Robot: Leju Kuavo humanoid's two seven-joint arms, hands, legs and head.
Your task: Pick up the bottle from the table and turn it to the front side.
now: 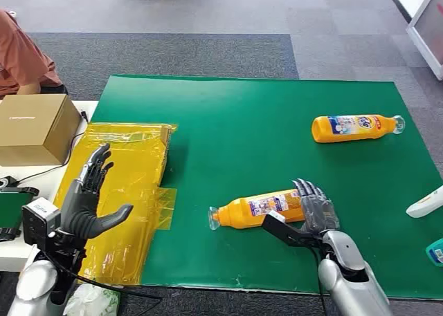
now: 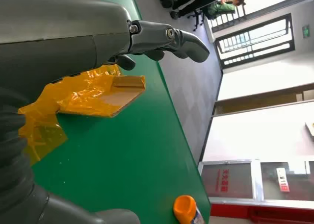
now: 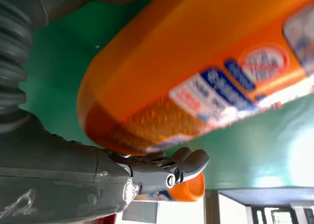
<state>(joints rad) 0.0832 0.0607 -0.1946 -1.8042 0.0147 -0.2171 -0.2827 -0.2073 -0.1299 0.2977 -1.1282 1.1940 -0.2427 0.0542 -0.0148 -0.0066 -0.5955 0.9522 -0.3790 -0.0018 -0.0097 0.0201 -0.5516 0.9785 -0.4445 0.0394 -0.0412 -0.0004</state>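
the robot's right hand [image 1: 315, 209] rests at the base end of an orange bottle [image 1: 257, 209] lying on its side on the green worktop [image 1: 246, 129], near the front edge. the bottle's clear cap points toward the robot's left, and its label faces up. the dark fingers [image 1: 308, 190] reach over the far side of the bottle's base while the thumb lies on the near side; from the head view it cannot be told whether they actually clamp the bottle. in the right wrist view the bottle [image 3: 192, 72] sits blurred and close against the hand [image 3: 163, 172], its fingers [image 3: 189, 162] lying together just beside the orange body.

the left hand [image 1: 88, 198] hovers raised above a flat piece of cardboard covered in yellow tape on the left part of the worktop, fingers [image 1: 97, 165] spread and holding nothing, thumb stuck out to the side. the left wrist view shows the fingers [image 2: 167, 40] extended above the yellow-taped cardboard [image 2: 85, 94].

a second orange bottle [image 1: 355, 128] lies on its side well apart, toward the far right of the worktop. a cardboard box [image 1: 37, 128] stands on a white table to the left, and a person in an orange top [image 1: 21, 57] sits beyond it.
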